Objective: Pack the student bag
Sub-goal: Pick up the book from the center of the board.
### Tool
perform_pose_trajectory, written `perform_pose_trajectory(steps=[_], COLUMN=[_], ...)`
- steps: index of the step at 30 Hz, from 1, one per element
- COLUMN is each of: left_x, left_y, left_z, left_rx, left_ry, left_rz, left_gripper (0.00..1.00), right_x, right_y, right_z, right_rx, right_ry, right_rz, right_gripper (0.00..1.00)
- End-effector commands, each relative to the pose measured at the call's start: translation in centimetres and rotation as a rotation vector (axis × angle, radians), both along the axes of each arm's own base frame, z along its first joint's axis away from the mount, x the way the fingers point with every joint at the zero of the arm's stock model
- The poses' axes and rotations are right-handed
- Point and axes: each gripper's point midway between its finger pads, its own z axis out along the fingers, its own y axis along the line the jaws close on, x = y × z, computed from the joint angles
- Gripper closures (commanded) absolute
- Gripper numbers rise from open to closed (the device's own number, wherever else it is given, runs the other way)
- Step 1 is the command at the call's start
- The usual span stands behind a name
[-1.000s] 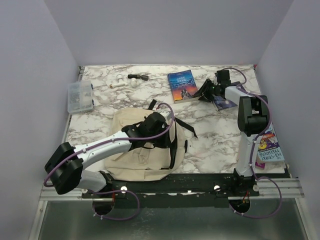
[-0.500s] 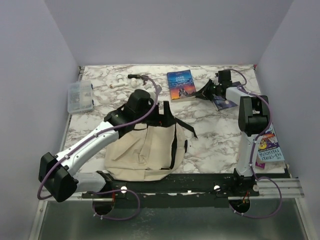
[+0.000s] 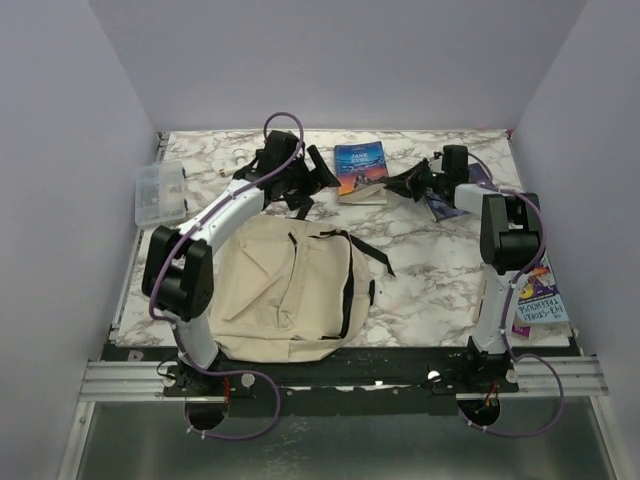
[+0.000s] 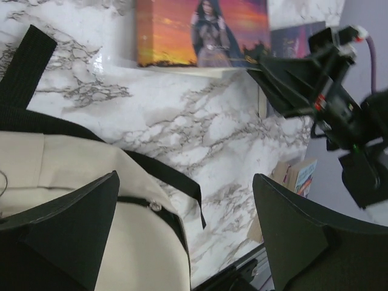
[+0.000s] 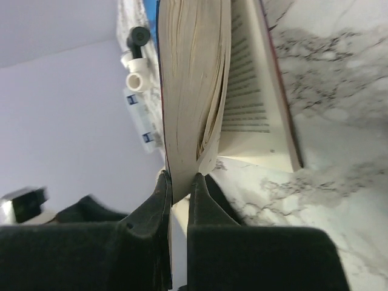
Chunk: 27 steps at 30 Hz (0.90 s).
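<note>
The student bag (image 3: 285,290) lies flat on the near left of the table, beige with black straps; its top corner shows in the left wrist view as the bag (image 4: 66,188). My left gripper (image 3: 312,178) hangs open just beyond the bag's top, nothing between its fingers (image 4: 73,230). A paperback book (image 3: 362,170) with an orange and blue cover lies at the back centre. My right gripper (image 3: 402,185) is shut on this book (image 5: 194,79), pinching its cover and a wad of pages at the right edge. The same gripper (image 4: 297,85) shows beside the book (image 4: 200,33).
A clear plastic box (image 3: 160,192) stands at the back left. A second book (image 3: 450,207) lies under the right arm, and more books (image 3: 540,292) sit at the right edge. Small white and black items (image 5: 136,60) lie by the back wall.
My left gripper let go of the bag, opened and swung to the back of the table; the bag settled flat. My right gripper closed on the book's edge.
</note>
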Motion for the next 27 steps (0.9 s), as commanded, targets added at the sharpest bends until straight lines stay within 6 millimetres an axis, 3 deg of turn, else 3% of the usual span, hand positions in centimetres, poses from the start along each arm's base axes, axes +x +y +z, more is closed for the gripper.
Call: perform_pose_trajectory(steps=[1,6,11,15,23,27], left_x=[3.9,7.1,9.0,9.6,9.8,10.1], left_y=[-1.5,-3.4,-4.8,-6.1,-6.7,-7.2], left_z=[-0.5,-1.9,-3.3,-3.8,-4.6,-4.9], left_rx=[-0.120,-0.216,-0.279,-0.367,-0.467,-0.526], left_ry=[0.067,0.117,0.156,0.212,0.277,0.295], left_rz=[0.055,0.086,0.103,0.105,0.153,0.154], left_gripper=[0.08,0.08,0.10,0.12,0.15,0.22], right_x=[-0.7,-0.7,-0.9,-1.2,-1.7,-1.9], right_y=[0.9,0.9,1.0,0.9,0.9,0.9], right_z=[7.8,9.9,10.7,10.4,10.4,10.9], right_rx=[0.214,0.317,0.343,0.364,0.391,0.403], right_ry=[-0.090,-0.099,-0.103,-0.093,-0.094,-0.102], right_rz=[0.041,0.029,0.034,0.025,0.011,0.015], right_gripper=[1.00,1.00,1.00,1.00,1.00,1.00])
